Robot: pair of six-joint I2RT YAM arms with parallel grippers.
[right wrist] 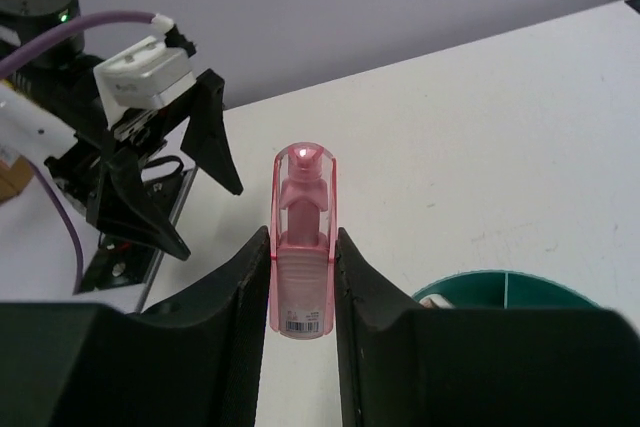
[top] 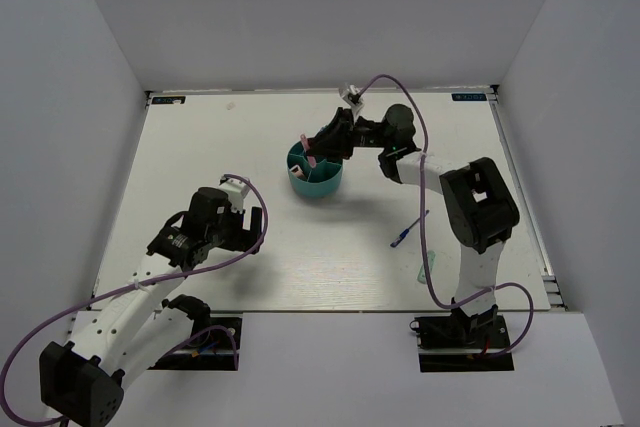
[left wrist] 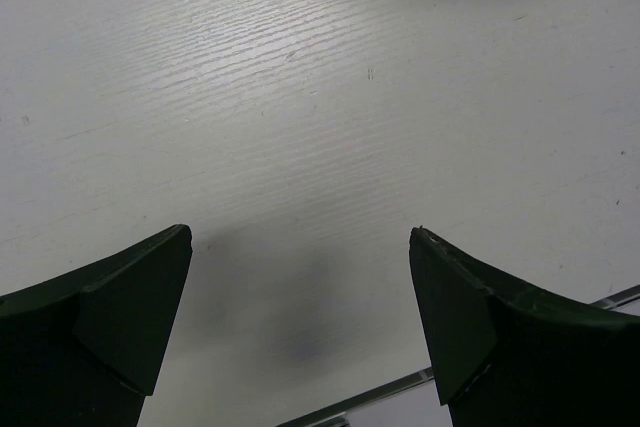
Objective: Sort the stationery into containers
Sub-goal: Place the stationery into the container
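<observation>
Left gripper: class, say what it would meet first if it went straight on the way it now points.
Probably the bare table top: the left gripper, jaws open, points down at it, and nothing lies between in its wrist view.

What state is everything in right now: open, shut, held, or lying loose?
left end effector: open, empty.
right end effector: shut on the pink piece.
pink piece: gripped between the fingers.
teal organiser: upright on the table.
blue pen: lying loose.
mint piece: lying loose.
</observation>
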